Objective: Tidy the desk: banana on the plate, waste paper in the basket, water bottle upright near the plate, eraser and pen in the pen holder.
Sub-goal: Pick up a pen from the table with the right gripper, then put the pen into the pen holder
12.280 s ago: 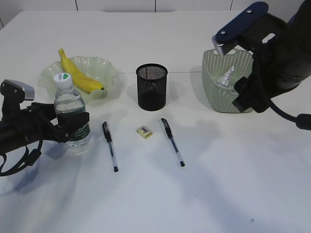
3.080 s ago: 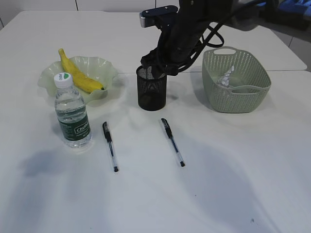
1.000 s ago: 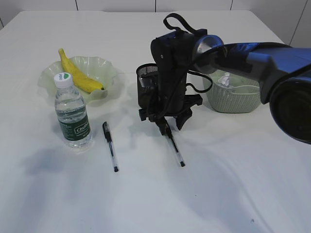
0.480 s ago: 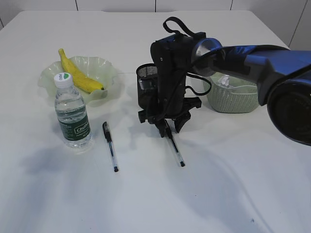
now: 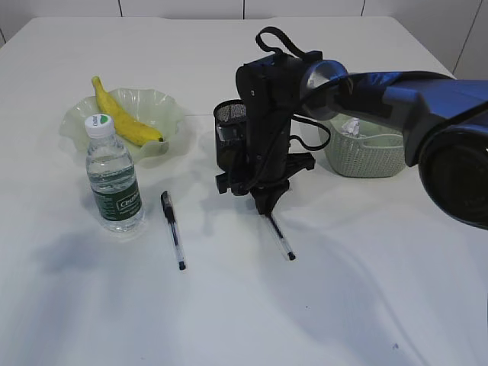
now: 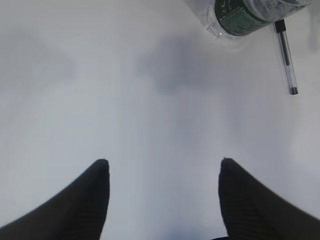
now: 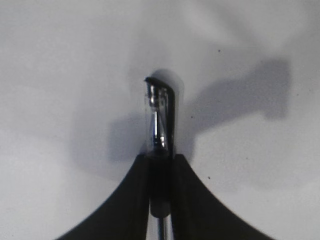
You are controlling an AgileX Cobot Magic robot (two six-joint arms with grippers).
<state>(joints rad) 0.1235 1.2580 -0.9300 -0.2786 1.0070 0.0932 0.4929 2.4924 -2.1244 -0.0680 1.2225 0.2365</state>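
exterior view is showing the right gripper (image 5: 266, 203) pointing down at the table (image 5: 366, 305), its jaws clenched on the capped end of a pen (image 5: 280, 237) whose free end is trailing off toward five o'clock. right wrist view is showing the same pen (image 7: 159, 117) pinched between the two dark fingers (image 7: 127, 200), its clip end sticking out toward twelve o'clock. the pen holder (image 5: 227, 141) is standing just behind the gripper, partly hidden by the arm. a second pen (image 5: 173, 229) is lying at nine o'clock from the gripper, just beside the upright water bottle (image 5: 112, 177). the banana (image 5: 122, 116) is resting on the plate (image 5: 171, 114) at twelve o'clock from the bottle. the basket (image 5: 366, 152) is sitting at three o'clock from the holder with waste paper (image 5: 349, 126) inside. left wrist view is showing the left gripper (image 6: 162, 195) hovering over bare table with its jaws released and wide apart, the bottle (image 6: 245, 15) and second pen (image 6: 285, 54) near one o'clock
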